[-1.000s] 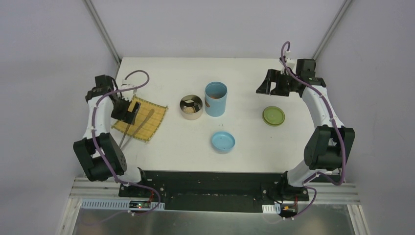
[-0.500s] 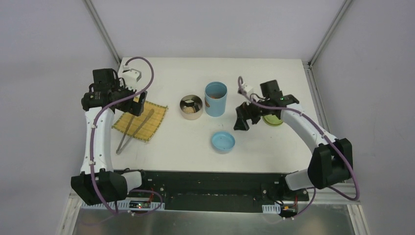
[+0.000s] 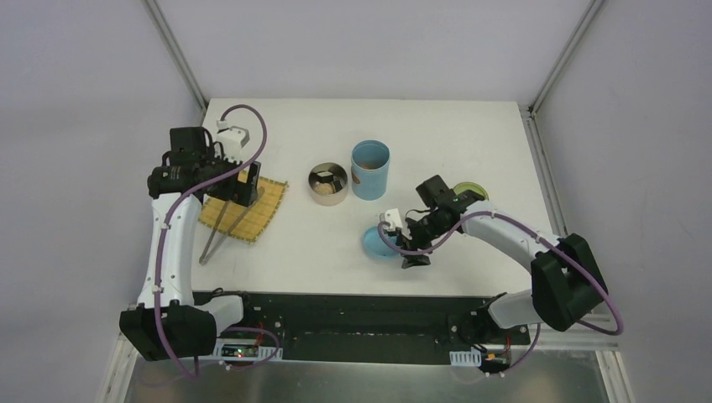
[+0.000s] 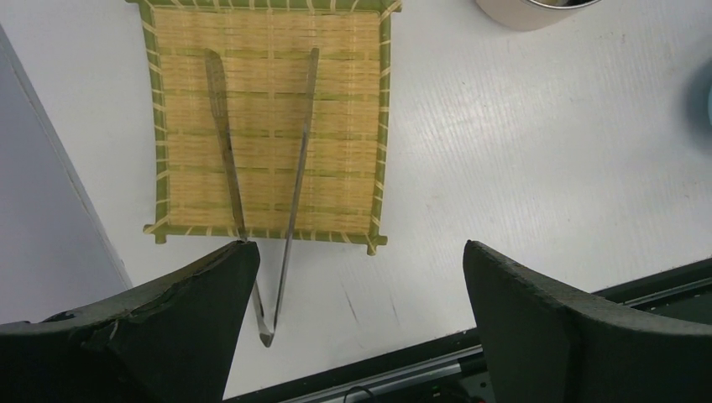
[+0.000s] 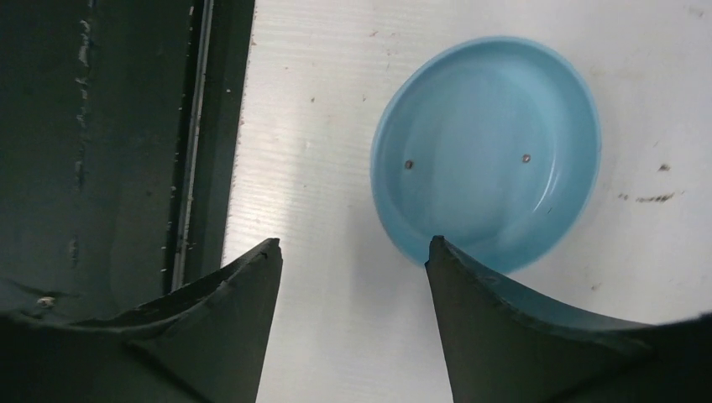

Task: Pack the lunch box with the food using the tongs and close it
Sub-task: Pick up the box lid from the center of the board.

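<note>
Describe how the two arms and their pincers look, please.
Both the left arm and right arm have white links, bulky black joints, and a purple cable running alongside. The left pincer and right pincer have two broad, matte black fingers tapering to points.

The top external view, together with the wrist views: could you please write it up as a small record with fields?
tongs: lying on the bamboo mat, joined end past its near edge
left tool: open, above the mat's near edge, holding nothing
steel bowl: uncovered, food pieces inside
blue cylinder: upright, uncovered, right of the bowl
blue lid: upside down on the table
green lid: on the table, partly behind the right arm
right tool: open, at the blue lid's rim, not gripping it
</note>
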